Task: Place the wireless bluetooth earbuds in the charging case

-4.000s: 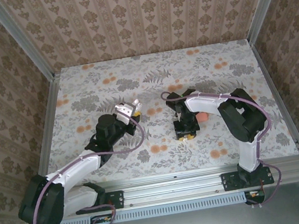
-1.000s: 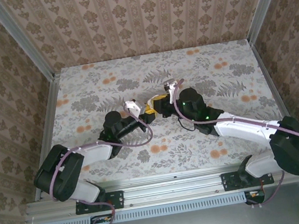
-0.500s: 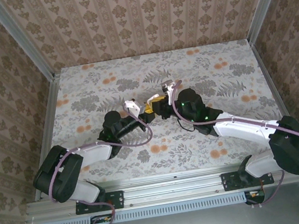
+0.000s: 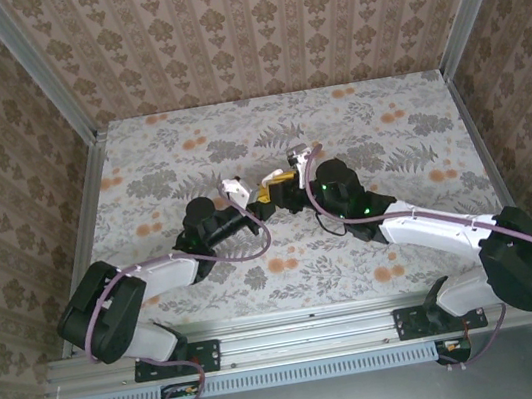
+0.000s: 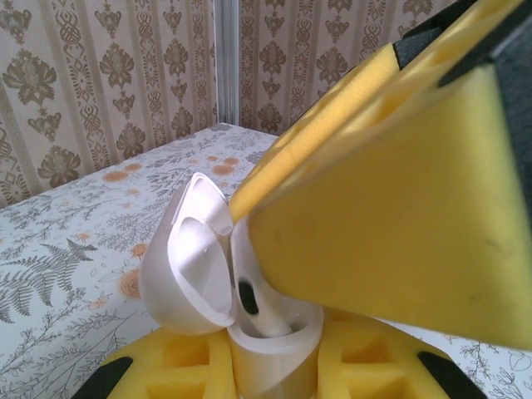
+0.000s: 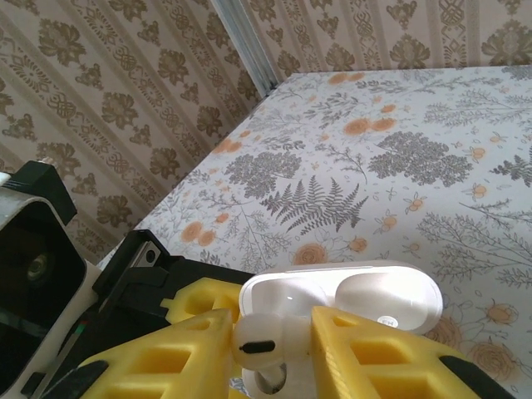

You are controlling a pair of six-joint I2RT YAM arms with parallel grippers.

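From above, both my arms reach in to the middle of the flower-patterned bench (image 4: pixel 384 110). My left gripper (image 4: pixel 255 204) and my right gripper (image 4: pixel 273 191) meet tip to tip there, their yellow pads just beside each other. What lies between them is too small to make out from here.

In my left wrist view, the white charging case (image 5: pixel 274 357) stands upright at the bottom centre. It is pinched between my left gripper's yellow pads (image 5: pixel 174 366), which press on either side of its body. Its lid (image 5: pixel 179 274) is swung open toward the left of the frame. A white earbud (image 5: pixel 249 287) with a dark oval spot sits at the mouth of the case. One pad of my right gripper (image 5: pixel 399 224) slants down from the upper right, its tip close over the earbud.

In my right wrist view, the earbud (image 6: pixel 258 341) sits at the bottom centre between my right gripper's two yellow pads (image 6: pixel 183 353). It touches the pad on the left of the frame, and a narrow gap shows on its other side. I cannot tell whether the grip bites. Just behind it lies the open case (image 6: pixel 349 295).
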